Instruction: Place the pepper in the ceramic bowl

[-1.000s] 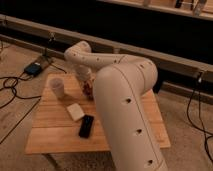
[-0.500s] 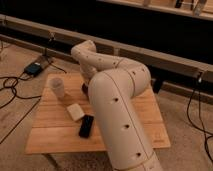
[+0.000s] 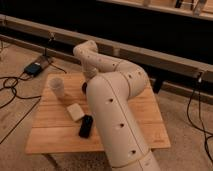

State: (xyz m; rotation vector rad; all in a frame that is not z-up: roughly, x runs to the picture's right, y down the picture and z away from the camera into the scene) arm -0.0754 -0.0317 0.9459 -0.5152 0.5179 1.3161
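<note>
Arm folded over worktop [image 3: 55, 136], gripper hidden behind it near the back edge; grip can't tell.
Cup [image 3: 57, 85] back-left; cream block [image 3: 75, 112], black slab [image 3: 86, 126] toward front.

cream-white arm [image 3: 117, 107] of thick rounded segments dotted with small dark holes; jaws hidden behind it

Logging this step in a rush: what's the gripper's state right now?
Gripper: hidden behind the arm above the wooden table; state cannot be told.
</note>
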